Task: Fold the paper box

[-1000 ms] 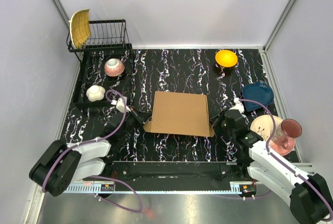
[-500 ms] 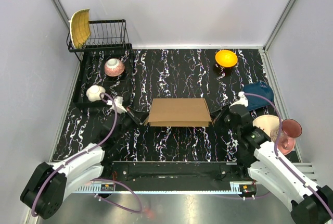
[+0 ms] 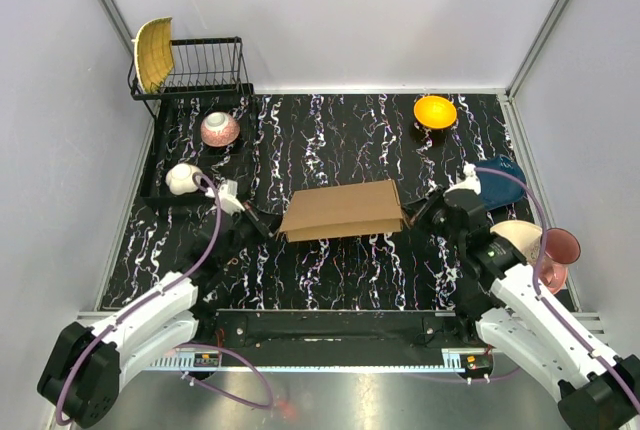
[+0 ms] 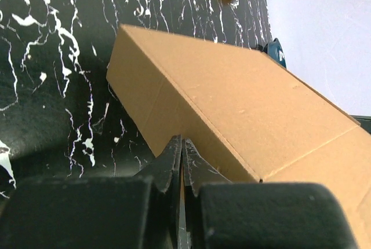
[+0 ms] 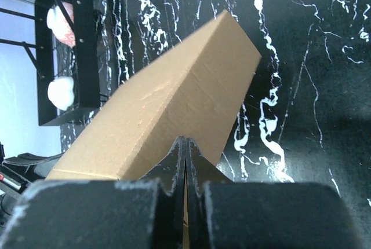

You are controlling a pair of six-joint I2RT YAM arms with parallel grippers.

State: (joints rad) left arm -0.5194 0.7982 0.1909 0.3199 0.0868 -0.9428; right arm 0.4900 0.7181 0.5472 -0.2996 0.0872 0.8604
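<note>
The paper box [image 3: 342,210], plain brown cardboard, lies in the middle of the black marbled table and is tilted, so the top view sees its wide panel at a slant. My left gripper [image 3: 272,231] is at its left end, jaws pressed together on a thin cardboard edge. My right gripper [image 3: 414,220] is at its right end, also closed on a cardboard edge. In the left wrist view the box [image 4: 232,98] stretches away from my closed gripper [image 4: 182,145]. In the right wrist view the box [image 5: 168,92] rises from my closed gripper [image 5: 185,145].
A black tray [image 3: 160,185] at the left holds a pink bowl [image 3: 220,129] and a white cup [image 3: 182,179]. A wire rack [image 3: 205,65] with a yellow plate [image 3: 152,53] stands behind it. An orange bowl [image 3: 435,111], a blue dish [image 3: 503,182], a cream plate [image 3: 520,236] and a maroon cup [image 3: 560,247] stand at the right.
The box has gone from lying flat with its wide panel up to being tipped up and seen at a slant. Both grippers rose, still holding its ends.
</note>
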